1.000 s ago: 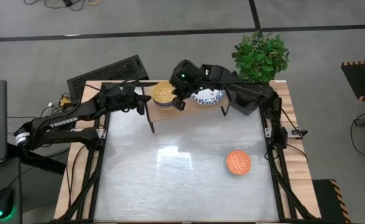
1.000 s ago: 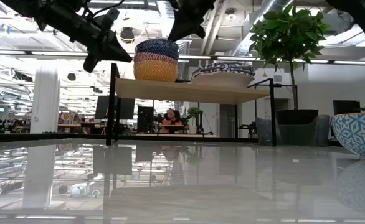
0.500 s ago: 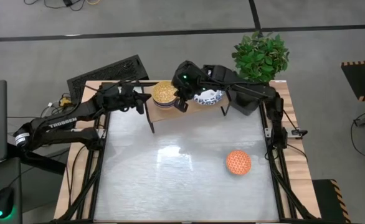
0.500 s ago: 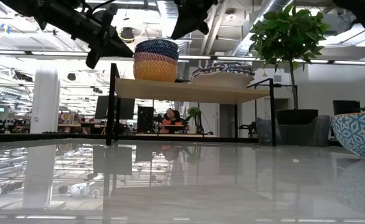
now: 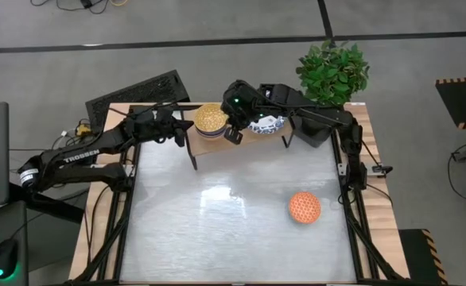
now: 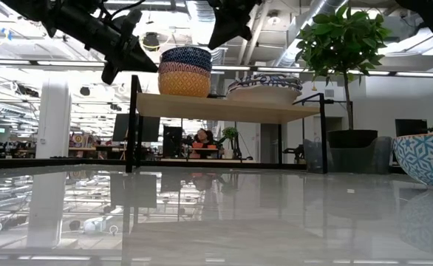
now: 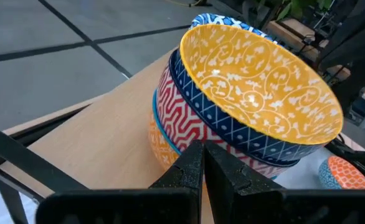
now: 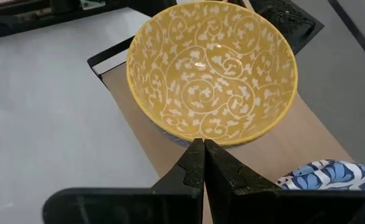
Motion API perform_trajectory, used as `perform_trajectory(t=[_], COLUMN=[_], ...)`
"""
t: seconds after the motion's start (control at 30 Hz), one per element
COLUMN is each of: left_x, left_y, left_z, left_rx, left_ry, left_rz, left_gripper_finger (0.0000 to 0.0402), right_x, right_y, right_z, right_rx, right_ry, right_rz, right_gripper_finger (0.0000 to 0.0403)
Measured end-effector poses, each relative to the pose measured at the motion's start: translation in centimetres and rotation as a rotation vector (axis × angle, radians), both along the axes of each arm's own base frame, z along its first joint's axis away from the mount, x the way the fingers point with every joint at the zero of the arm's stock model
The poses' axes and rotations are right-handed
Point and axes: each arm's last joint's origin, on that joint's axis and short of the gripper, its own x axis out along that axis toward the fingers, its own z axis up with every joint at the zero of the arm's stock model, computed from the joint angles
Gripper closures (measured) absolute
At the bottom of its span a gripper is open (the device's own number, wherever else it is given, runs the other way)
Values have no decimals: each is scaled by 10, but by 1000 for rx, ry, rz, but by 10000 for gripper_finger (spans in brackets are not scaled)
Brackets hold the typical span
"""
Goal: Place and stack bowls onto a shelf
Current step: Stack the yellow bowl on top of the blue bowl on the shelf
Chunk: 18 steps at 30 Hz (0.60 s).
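Orange-red bowl (image 5: pixel 304 206), round, patterned, alone on glossy white table (image 5: pixel 217 230), lower right of high view. Light-wood shelf (image 5: pixel 217 143) on thin black legs, upper centre: nested small-bowl stack (image 5: pixel 209 118), yellow scroll interior on top; white blue-rimmed bowls (image 5: pixel 266 123) beside. Left gripper (image 5: pixel 182 135) and right gripper (image 5: pixel 234 133) flank stack, both fully closed, empty.

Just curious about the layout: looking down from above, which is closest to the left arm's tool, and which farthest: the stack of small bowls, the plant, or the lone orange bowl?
From the left tool, at the shelf's left end:
1. Stack of small bowls, right beside it on the shelf.
2. Lone orange bowl, out on the table near the right side.
3. Plant, at the far right corner.
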Motion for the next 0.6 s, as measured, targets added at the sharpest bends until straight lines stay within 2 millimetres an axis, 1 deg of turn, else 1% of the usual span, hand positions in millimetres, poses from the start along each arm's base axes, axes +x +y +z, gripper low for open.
perform_trajectory(t=[0.2,0.37,0.43,0.53,0.6], left_x=[5,4,0,-9,-9], left_y=[2,2,-1,-4,-5], left_z=[-6,-6,0,16,21], left_rx=[-22,-20,1,69,89], left_ry=[28,34,-2,-101,-134], left_rz=[-17,-24,-21,18,9], left_gripper_finger=[401,401,401,401,401], right_x=[-1,-2,-2,-2,-2], right_y=[-2,-5,-4,-4,-4], right_z=[0,-1,-1,-1,-1], right_rx=[-27,-32,-32,-35,-35], right_ry=[11,21,21,22,22], right_rz=[-27,-27,-24,-26,-26], right_gripper_finger=[377,377,377,377,377])
